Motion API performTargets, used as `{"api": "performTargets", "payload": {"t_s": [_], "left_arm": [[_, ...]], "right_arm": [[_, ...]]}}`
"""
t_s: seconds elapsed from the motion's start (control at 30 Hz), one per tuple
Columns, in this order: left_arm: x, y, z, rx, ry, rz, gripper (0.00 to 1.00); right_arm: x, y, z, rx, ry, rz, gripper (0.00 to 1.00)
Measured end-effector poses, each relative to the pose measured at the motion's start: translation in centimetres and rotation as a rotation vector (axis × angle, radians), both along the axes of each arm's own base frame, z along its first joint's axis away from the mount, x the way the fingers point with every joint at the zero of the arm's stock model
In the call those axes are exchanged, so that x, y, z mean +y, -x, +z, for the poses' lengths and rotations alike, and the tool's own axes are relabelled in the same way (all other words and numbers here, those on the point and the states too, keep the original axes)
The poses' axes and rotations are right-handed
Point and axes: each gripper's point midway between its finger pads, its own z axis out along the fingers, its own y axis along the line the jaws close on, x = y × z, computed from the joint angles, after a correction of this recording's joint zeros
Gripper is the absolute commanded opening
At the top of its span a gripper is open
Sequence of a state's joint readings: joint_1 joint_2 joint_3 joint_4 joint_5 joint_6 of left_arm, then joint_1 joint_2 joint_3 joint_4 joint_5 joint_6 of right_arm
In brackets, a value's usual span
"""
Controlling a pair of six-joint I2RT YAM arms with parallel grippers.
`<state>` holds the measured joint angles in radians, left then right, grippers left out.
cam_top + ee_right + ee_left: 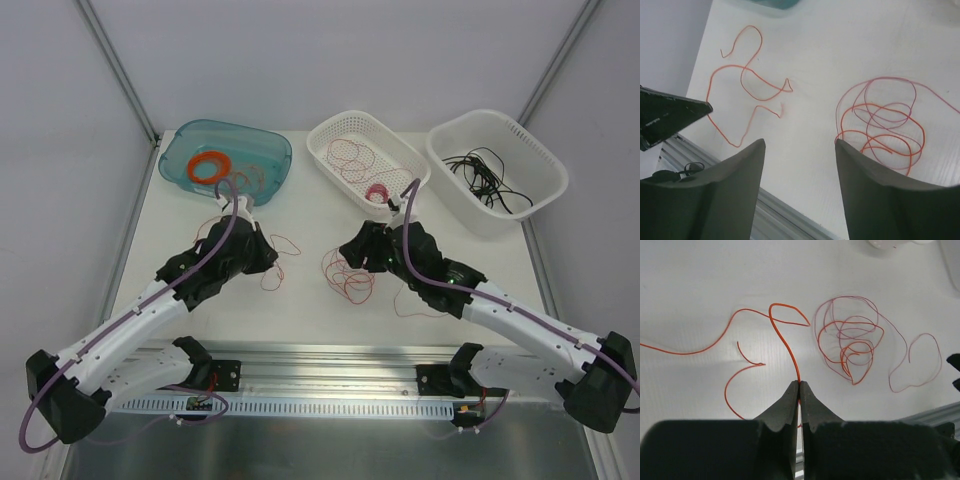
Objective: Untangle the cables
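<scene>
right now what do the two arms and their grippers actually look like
The left arm and the right arm both have white links between bulky black joint housings, with black bases. A purple cable runs along each arm from base to wrist. The left gripper and the right gripper have matte dark grey fingers that taper to blunt tips. No markings are readable.

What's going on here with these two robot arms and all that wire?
Two robot arms are working on tangled wires on a white table. The left claw is pinched shut on one loose orange wire. The right claw is open and holds nothing. It hovers next to a tangle of red and pink wires lying on the table.
</scene>
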<state>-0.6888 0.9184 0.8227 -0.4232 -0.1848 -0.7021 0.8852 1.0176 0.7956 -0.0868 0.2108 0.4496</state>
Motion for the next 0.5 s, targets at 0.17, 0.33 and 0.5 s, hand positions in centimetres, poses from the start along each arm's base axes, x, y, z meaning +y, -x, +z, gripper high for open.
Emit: {"api": "performTargets", "payload": {"t_s": [0.17, 0.33, 0.5], "left_arm": [[2.2, -2.0, -1.6, 0.020, -0.083, 0.062, 0.00], [5.2, -4.5, -3.4, 0.057, -0.122, 0.169, 0.00], [8.3, -6.0, -6.2, 0.097, -0.132, 0.278, 0.03]], "right_arm": [[-0.5, 0.8, -1.9, 0.033, 0.083, 0.039, 0.77], [-1.2, 1.3, -2.9, 0.040, 0.144, 0.062, 0.86], [-1.7, 1.6, -3.6, 0.041, 0.189, 0.081, 0.88]]}}
